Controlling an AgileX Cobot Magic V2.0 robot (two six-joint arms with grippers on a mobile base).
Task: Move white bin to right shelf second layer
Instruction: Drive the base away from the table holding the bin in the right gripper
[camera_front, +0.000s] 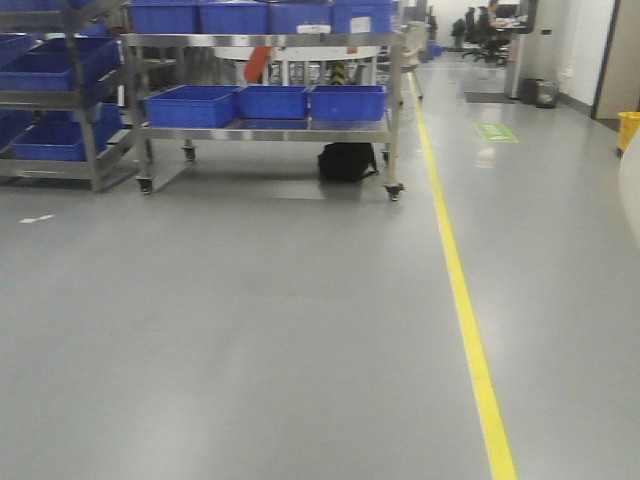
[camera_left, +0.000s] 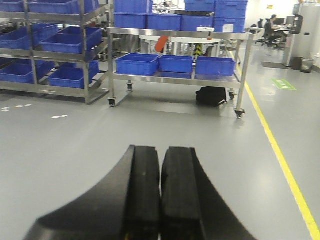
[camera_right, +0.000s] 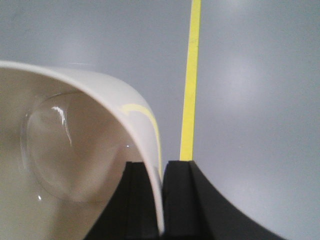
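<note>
Two black fingers (camera_right: 181, 200) of the right gripper (camera_right: 161, 170) are almost closed, clamped on the wall of the white bin (camera_right: 75, 150). One finger is inside, one outside, with the thin wall sandwiched between. The bin hangs off that pinch, tilted, its glossy inside and rounded base facing the wrist camera. Grey floor (camera_right: 260, 100) lies behind it, and the yellow floor line (camera_right: 190, 75) runs just beside its rim in that view.

Left gripper (camera_left: 160, 152): fingers (camera_left: 144, 190) pressed flat together, hairline seam only, nothing held. Well ahead of it stands a wheeled steel cart (camera_left: 175, 33) with blue crates (camera_left: 136, 63) on the upper and lower levels. A black bag (camera_left: 210, 96) sits on the floor under the cart. A second rack (camera_left: 50, 90) of blue crates stands left of the cart.

The front view shows the same cart, with the yellow line running right of it. A pale curved edge shows at the right border; it is the white bin.
</note>
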